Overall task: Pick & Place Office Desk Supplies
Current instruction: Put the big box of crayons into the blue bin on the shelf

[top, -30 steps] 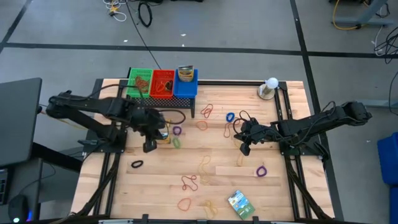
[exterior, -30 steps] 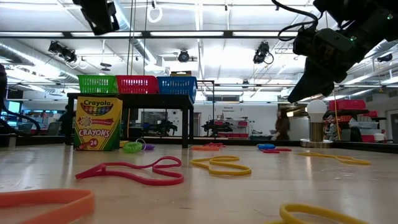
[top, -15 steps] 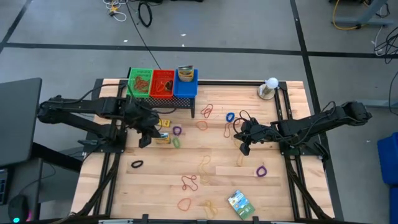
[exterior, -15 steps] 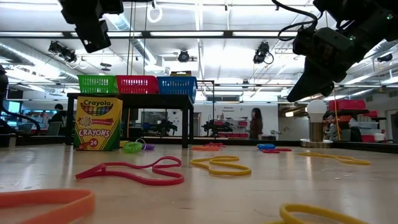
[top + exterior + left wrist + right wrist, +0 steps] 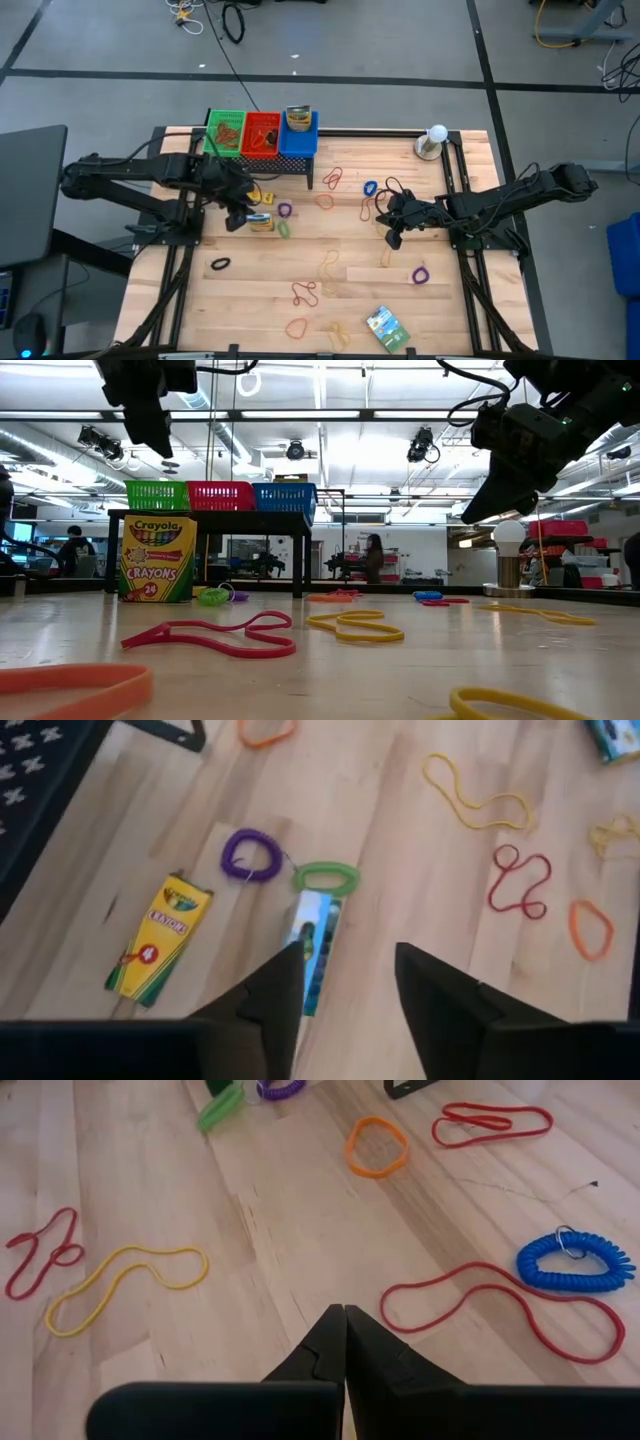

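Note:
My left gripper (image 5: 237, 222) (image 5: 350, 985) hangs open above the left part of the table, clear of everything. Below it a crayon box (image 5: 312, 948) (image 5: 158, 558) stands upright on one end, beside a green loop (image 5: 325, 878) and a purple coil (image 5: 250, 855). A second crayon box (image 5: 160, 948) lies flat close by. My right gripper (image 5: 393, 240) (image 5: 345, 1330) hovers shut over the table's middle right, above a red band (image 5: 500, 1305) and a blue coil (image 5: 575, 1260). Rubber bands of several colours lie scattered on the wood. A green packet (image 5: 385, 325) lies near the front edge.
A black rack carrying green, red and blue baskets (image 5: 262, 135) stands at the far left. A white ball on a round base (image 5: 436, 135) sits at the far right corner. Bare wood shows between the bands at the table's middle (image 5: 330, 230).
My left gripper has drawn back toward the table's left edge and sunk a little, stopping above the standing crayon box. The box and the bands have stayed where they were. My right arm has kept still.

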Robot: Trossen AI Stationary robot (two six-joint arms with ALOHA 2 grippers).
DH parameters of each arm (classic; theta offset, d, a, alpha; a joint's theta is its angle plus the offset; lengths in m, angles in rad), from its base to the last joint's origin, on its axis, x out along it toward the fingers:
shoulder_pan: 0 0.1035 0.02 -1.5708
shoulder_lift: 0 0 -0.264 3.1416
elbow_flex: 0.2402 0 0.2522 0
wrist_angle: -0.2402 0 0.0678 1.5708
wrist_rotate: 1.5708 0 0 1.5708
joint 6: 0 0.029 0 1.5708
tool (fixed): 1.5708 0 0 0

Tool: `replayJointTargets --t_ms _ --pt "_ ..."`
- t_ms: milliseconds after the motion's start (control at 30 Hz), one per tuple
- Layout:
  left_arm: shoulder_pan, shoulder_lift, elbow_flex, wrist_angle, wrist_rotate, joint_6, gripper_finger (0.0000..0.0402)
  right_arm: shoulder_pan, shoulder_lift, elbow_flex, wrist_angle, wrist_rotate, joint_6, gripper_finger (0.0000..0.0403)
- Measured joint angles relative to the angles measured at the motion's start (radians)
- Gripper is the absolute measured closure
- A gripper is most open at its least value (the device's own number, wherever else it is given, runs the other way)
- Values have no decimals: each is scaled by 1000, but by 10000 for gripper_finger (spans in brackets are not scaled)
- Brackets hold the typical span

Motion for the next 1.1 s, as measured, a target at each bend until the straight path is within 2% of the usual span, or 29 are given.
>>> replayJointTargets --t_ms 167,400,700,800,967,1100 --pt "22 27 6 1 28 8 186 0 0 0 0 0 6 398" --pt "-9 185 5 -20 25 135 145 0 0 0 -2 0 9 398" --pt "-13 344 6 -5 -1 186 144 0 0 0 -2 4 5 398" --pt "-7 368 5 -4 -35 181 145 0 0 0 -2 15 5 398" --pt "3 400 5 2 -24 159 146 0 0 0 -2 26 -4 398" --pt "1 426 5 1 -31 160 165 0 0 0 -3 30 -11 398"
